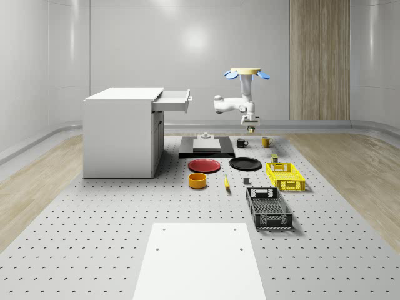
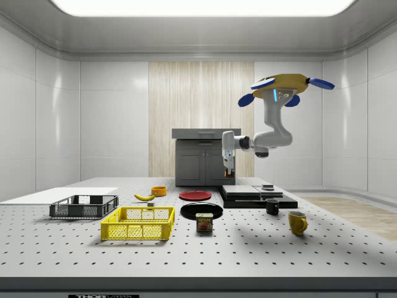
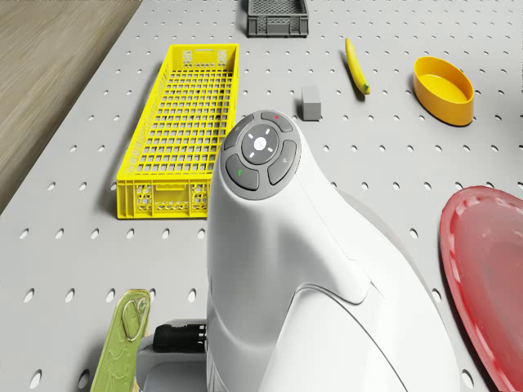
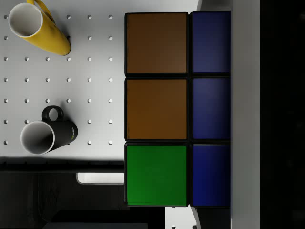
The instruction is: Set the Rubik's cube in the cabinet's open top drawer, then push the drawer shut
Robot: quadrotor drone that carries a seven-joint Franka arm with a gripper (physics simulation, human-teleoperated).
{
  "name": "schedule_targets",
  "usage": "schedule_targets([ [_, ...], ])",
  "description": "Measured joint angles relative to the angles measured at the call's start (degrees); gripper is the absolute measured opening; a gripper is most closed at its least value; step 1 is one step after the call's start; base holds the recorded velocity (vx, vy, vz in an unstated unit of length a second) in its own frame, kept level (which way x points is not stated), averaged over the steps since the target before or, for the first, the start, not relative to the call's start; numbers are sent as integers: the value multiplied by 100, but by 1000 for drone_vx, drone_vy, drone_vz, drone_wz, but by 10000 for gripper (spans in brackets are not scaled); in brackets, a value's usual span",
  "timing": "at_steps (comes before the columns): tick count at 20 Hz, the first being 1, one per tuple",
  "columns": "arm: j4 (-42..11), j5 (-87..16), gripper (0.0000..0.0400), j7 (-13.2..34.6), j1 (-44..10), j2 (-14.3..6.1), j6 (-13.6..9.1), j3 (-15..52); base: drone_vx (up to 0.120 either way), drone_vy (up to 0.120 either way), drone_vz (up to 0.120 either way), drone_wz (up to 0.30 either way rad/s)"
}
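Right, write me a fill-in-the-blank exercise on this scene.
1. The gripper holds a Rubik's ____ above the table.
2. The cabinet's top drawer is ____.
3. Beside the black mug stands a ____ mug.
4. The drone hovers, not resting on the ____.

Missing words: cube; open; yellow; table

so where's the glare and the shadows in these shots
Whole-scene view: soft glare patches on the back wall, short shadows beside the cabinet. Side view: bright ceiling panel, shadows under the yellow crate. Wrist view: the Rubik's cube looks dim, its far side in dark shade.
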Motion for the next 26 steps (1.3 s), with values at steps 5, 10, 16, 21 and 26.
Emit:
schedule_targets([
  [5,2,34,325,8,-9,-85,79,12,0,-120,120,0],
  [10,4,65,325,16,-17,-163,152,22,0,-120,120,0],
  [16,6,99,325,23,-26,-250,232,33,0,-120,120,0],
  [21,7,124,325,29,-32,-315,293,42,72,-120,120,0],
  [26,8,148,325,33,-38,-375,349,50,0,-120,120,0],
])
